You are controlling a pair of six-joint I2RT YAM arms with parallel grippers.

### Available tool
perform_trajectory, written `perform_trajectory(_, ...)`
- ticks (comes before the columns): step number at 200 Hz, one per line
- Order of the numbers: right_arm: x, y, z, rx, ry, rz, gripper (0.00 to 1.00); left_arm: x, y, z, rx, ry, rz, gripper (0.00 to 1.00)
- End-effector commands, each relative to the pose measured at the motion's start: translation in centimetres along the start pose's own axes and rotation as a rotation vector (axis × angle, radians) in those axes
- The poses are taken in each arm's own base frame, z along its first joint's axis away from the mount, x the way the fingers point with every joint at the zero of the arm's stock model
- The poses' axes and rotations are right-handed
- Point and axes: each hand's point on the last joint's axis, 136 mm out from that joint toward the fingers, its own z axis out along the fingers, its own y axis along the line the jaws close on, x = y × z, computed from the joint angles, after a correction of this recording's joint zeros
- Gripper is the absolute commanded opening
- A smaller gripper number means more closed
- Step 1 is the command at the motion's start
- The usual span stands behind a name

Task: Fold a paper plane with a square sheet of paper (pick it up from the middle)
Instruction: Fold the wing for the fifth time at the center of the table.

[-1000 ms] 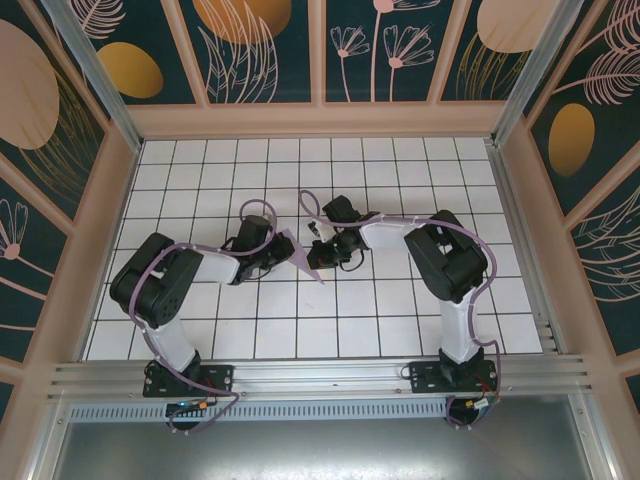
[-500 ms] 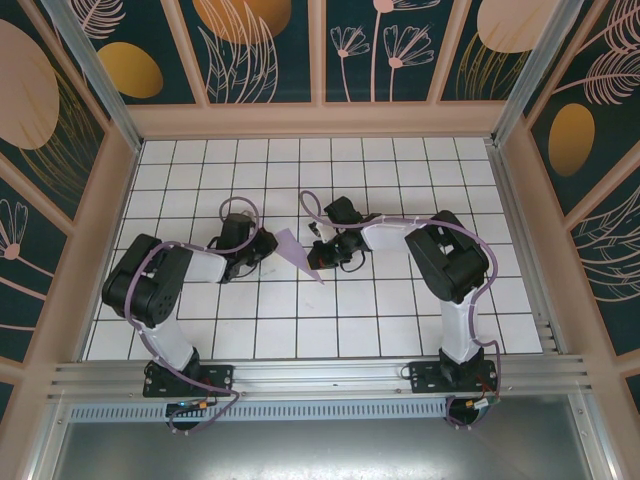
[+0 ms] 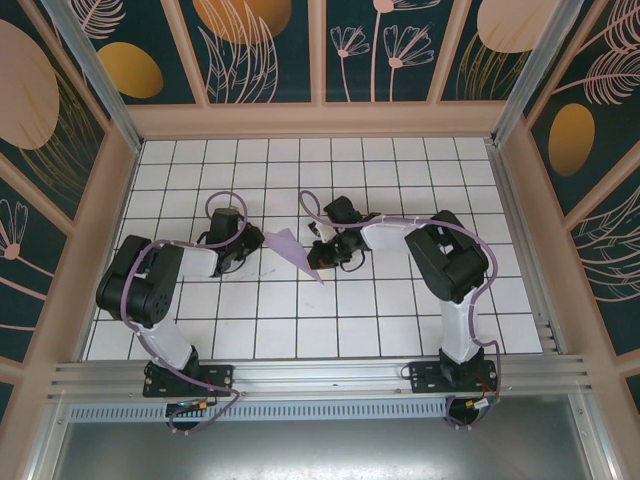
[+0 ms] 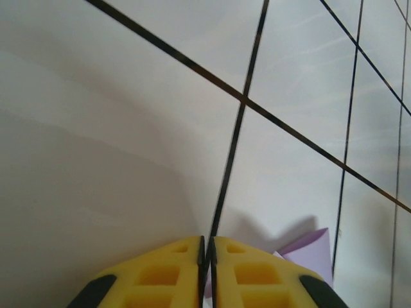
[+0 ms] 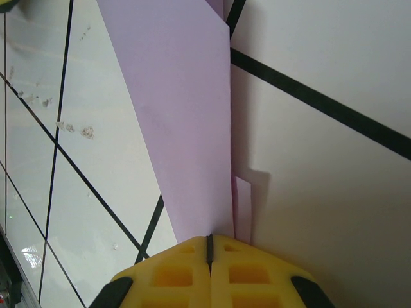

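The paper plane [image 3: 292, 250], lilac paper folded into a narrow wedge, lies mid-table with its tip pointing toward the near edge. My right gripper [image 3: 316, 255] is at its right side. In the right wrist view the yellow fingers [image 5: 209, 239] are shut on the edge of the folded paper [image 5: 183, 122], which runs away from them, and a thin strip of a lower layer shows beside it. My left gripper [image 3: 250, 242] sits at the left end of the paper, touching it. Its jaws [image 4: 207, 240] are slightly open with nothing held, and a lilac corner [image 4: 309, 251] shows beyond them to the right.
The table [image 3: 400, 320] is white tile with black grid lines. Wooden walls [image 3: 320, 120] with painted panels close it in at the back and both sides. A metal rail [image 3: 320, 375] runs along the near edge by the arm bases.
My left gripper has drawn back to the left, along the paper it was touching a second ago. The right gripper and the paper have stayed put.
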Motion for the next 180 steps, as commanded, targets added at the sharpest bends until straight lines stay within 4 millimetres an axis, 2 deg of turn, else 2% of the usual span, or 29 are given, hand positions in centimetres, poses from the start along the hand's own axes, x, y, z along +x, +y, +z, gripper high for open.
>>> perform_trajectory(1, 1.8, -2.1, 0.8, 0.104, 0.061, 0.033, 0.0, -1.6, -0.2, -1.4, -0.025, -0.037, 0.052, 0.17)
perform_trajectory(20, 1.1, -1.2, 0.5, 0.078, 0.048, 0.027, 0.0, -1.1, -1.7, -2.1, 0.059, -0.018, 0.059, 0.16)
perform_trajectory(50, 2.2, -2.5, 1.2, 0.114, 0.089, 0.051, 0.0, 0.8, -4.1, -2.4, 0.179, 0.033, 0.088, 0.1)
perform_trajectory(76, 3.3, -3.3, 1.6, 0.135, 0.113, 0.068, 0.0, 2.5, -5.0, -1.2, 0.18, 0.082, 0.134, 0.07)
perform_trajectory(99, 3.5, -3.4, 1.7, 0.139, 0.118, 0.07, 0.0, 3.0, -5.1, -0.1, 0.157, 0.102, 0.146, 0.06)
perform_trajectory(103, 3.5, -3.3, 1.7, 0.139, 0.119, 0.069, 0.0, 3.4, -4.3, 0.5, 0.13, 0.119, 0.14, 0.06)
perform_trajectory(132, 3.7, -3.5, 1.7, 0.146, 0.124, 0.071, 0.0, 3.3, -2.8, 1.6, 0.053, 0.113, 0.122, 0.06)
perform_trajectory(180, 4.2, -4.1, 1.7, 0.166, 0.134, 0.074, 0.0, 1.8, 1.7, 1.6, -0.132, 0.044, 0.062, 0.05)
